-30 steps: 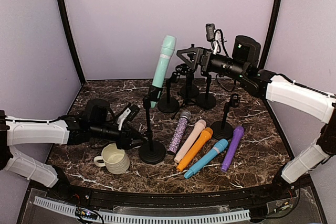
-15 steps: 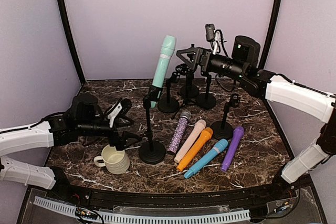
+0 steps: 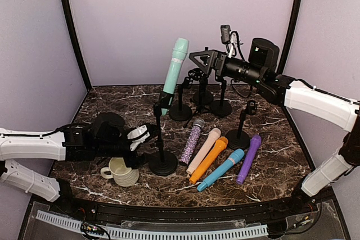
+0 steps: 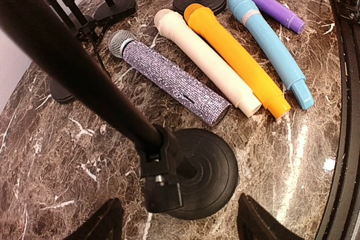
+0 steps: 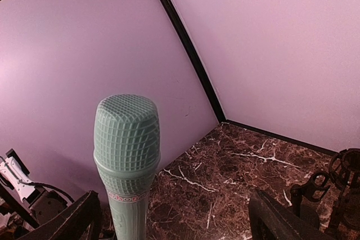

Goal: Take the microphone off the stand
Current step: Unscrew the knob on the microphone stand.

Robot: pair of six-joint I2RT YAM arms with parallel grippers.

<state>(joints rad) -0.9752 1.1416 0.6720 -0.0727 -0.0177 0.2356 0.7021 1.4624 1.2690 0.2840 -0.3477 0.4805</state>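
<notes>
The teal microphone [image 3: 174, 70] stands tilted in the clip of a black stand [image 3: 162, 163] left of centre. My right gripper [image 3: 195, 62] hangs open just right of the microphone's head. In the right wrist view the head [image 5: 126, 139] rises between the two fingertips [image 5: 79, 217], nearer the left one and touching neither. My left gripper [image 3: 148, 134] is low, open, beside the stand's pole. In the left wrist view the pole [image 4: 73, 66] and round base [image 4: 214, 167] lie between the spread fingers [image 4: 256, 226], ungripped.
Several loose microphones lie right of the stand: sparkly purple [image 3: 192, 140], cream [image 3: 203, 150], orange [image 3: 208, 159], blue [image 3: 220, 170], violet [image 3: 249, 158]. A cream mug [image 3: 122, 171] sits under my left arm. Other black stands [image 3: 238, 137] crowd the back and right.
My left gripper opened, pulled back left from the stand's foot, then came in again toward the pole, higher up. The right arm and the teal microphone have not moved.
</notes>
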